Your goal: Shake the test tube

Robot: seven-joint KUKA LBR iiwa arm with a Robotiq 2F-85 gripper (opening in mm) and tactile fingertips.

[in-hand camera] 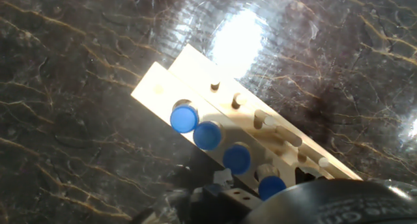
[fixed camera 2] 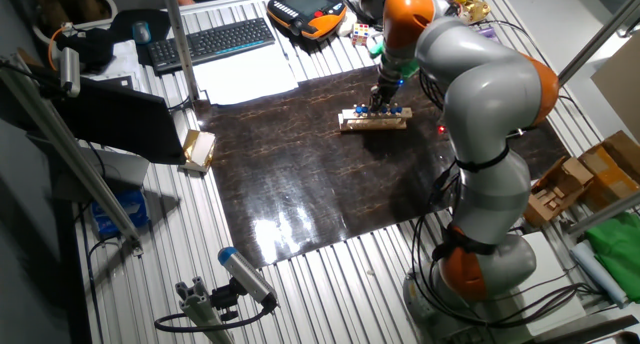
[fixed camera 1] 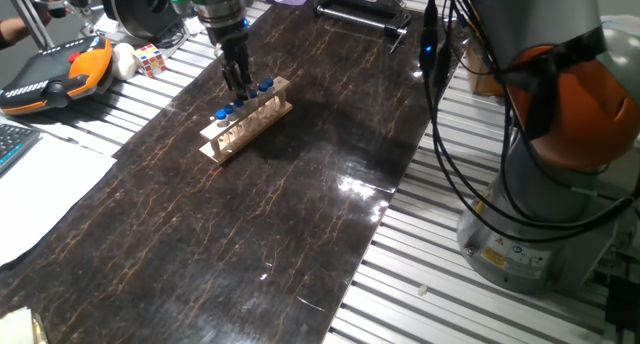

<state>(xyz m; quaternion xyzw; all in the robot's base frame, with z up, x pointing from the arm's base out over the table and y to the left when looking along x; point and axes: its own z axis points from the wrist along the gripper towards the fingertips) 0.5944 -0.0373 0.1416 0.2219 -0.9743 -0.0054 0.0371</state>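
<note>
The light wooden rack (fixed camera 1: 243, 122) stands on the dark marbled mat and holds several test tubes with blue caps (fixed camera 1: 218, 114). My gripper (fixed camera 1: 240, 84) reaches straight down into the middle of the row, its black fingers (fixed camera 1: 236, 72) among the caps. In the other fixed view, the gripper (fixed camera 2: 383, 103) sits right on top of the rack (fixed camera 2: 372, 123). In the hand view, blue caps (in-hand camera: 184, 118) run in a line along the rack (in-hand camera: 156, 87) toward the dark gripper body (in-hand camera: 221, 201) at the bottom. The fingertips and the tube between them are hidden.
An orange and black pendant (fixed camera 1: 55, 74) and a colour cube (fixed camera 1: 150, 59) lie at the mat's far left. A keyboard (fixed camera 2: 205, 42) and papers (fixed camera 2: 245, 79) lie beyond the mat. The arm's base (fixed camera 1: 540, 224) stands at the right, with black cables (fixed camera 1: 450, 134) hanging beside it.
</note>
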